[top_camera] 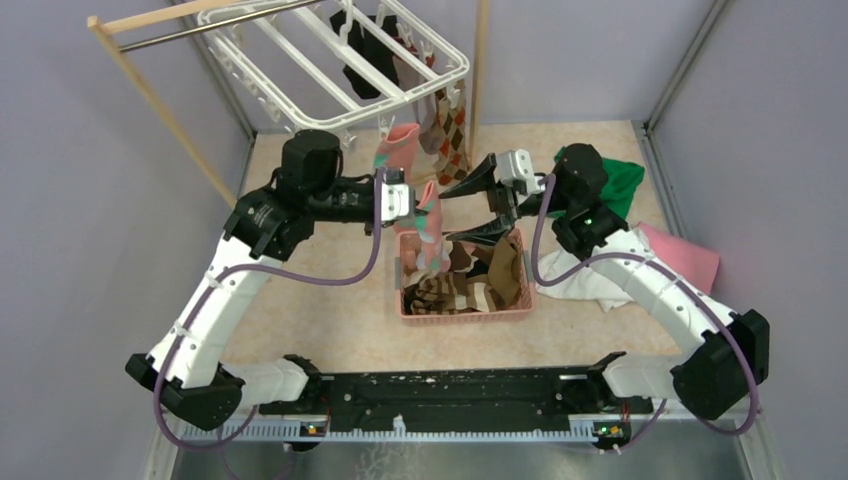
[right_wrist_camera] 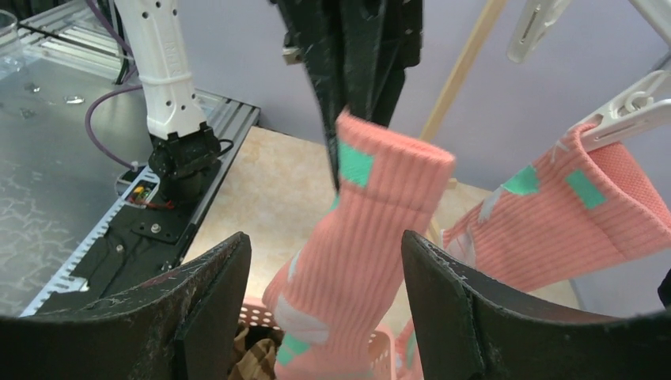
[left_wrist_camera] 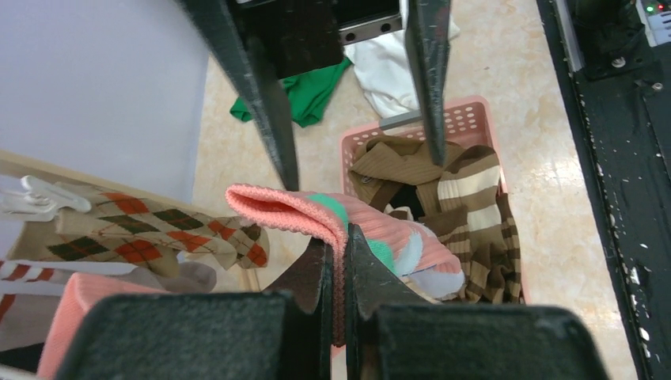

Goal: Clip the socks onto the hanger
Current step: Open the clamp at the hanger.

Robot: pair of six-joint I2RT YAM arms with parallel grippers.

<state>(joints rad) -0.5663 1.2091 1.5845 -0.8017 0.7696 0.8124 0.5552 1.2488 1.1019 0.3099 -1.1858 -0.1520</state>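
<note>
Holding the pink-teal sock (top_camera: 430,228) by its cuff, your left gripper (left_wrist_camera: 342,237) is pinched tight on the fabric and hangs it above the basket (top_camera: 465,310), toe trailing toward the pile. Your right gripper (right_wrist_camera: 324,247) stands wide, one jaw either side of the sock's leg, gripping nothing, so I judge the step in hand to be a second grip before the lift. Close it on the cuff just beside the left pinch, leaving a bare strip of edge for a clip to bite, then raise it toward a free clip on the hanger (top_camera: 400,92). Count: one hanger, one basket, one sock in hand, one pink sock (top_camera: 400,150) and one argyle sock (top_camera: 452,130) clipped, black ones (top_camera: 365,55) I cannot separate, a brown tangle (top_camera: 490,275) too jumbled to number, and three cloths — green cloth (top_camera: 625,180), white cloth (top_camera: 590,285), pink cloth (top_camera: 690,255)
</note>
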